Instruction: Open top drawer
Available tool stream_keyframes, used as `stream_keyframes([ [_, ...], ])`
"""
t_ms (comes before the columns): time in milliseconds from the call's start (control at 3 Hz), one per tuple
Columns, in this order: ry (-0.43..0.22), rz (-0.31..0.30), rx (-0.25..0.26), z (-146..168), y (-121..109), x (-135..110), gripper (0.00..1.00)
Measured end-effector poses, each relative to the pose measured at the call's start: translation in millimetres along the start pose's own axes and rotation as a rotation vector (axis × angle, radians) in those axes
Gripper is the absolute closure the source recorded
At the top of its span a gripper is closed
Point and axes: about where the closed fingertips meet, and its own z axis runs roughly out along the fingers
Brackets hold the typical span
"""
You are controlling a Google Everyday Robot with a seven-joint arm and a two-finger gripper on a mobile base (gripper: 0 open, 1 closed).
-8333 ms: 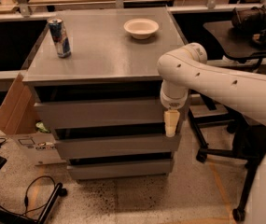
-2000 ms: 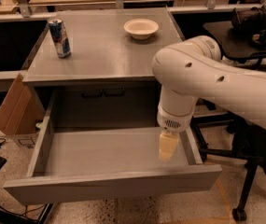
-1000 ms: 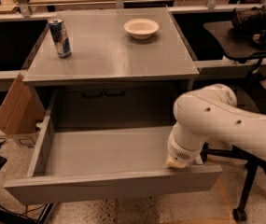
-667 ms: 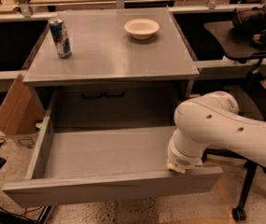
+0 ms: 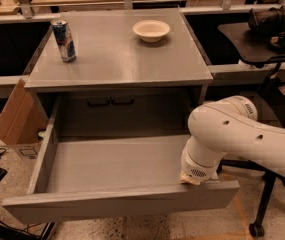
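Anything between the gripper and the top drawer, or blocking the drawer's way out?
Nothing visible. The gripper sits at the right front corner of the top drawer, with no object between them. The drawer is already pulled far out.

The top drawer (image 5: 112, 165) is matte grey inside and out, matching the grey counter (image 5: 117, 59). On the counter, the drink can (image 5: 64, 40) is blue and silver and the bowl (image 5: 151, 30) is cream-white. The robot arm (image 5: 242, 134) is white with small dark dots. Its gripper (image 5: 190, 178), at the drawer's front right corner, shows pale tan. The cardboard box (image 5: 13, 115) is brown and the floor (image 5: 147, 229) is speckled beige.
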Motion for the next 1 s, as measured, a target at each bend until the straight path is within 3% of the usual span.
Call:
stream_keyframes([
  [1000, 0.003, -0.002, 0.004, -1.9, 1.2, 0.6, 0.16],
])
